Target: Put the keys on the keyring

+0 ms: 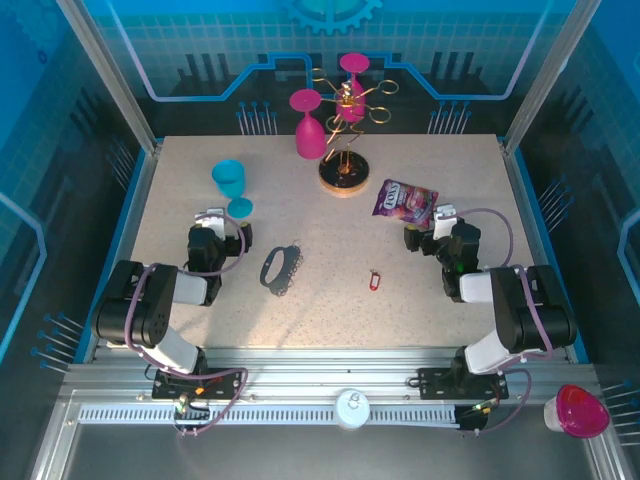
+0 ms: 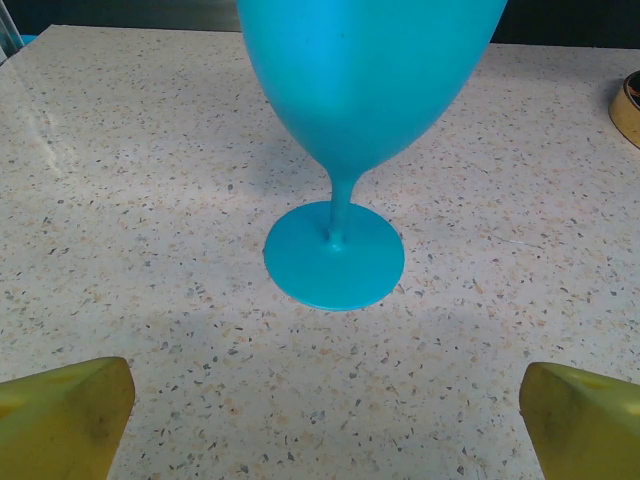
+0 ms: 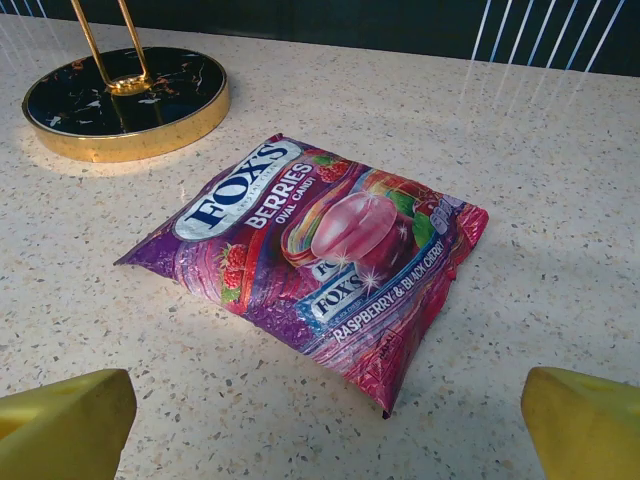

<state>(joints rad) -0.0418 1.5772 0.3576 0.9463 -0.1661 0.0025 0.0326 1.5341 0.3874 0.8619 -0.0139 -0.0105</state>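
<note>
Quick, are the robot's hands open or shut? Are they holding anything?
Left gripper: open, holding nothing.
Right gripper: open, holding nothing.

Open tabletop [image 1: 330,310] around keyring [image 1: 280,268] and keys [image 1: 375,281] (cyan goblet [image 1: 230,180], candy packet [image 1: 404,199] beyond)

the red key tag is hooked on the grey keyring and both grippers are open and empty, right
Not quite. The top external view shows the red key tag lying apart from the grey keyring, not hooked on it. The left gripper and right gripper are open and empty.
</note>
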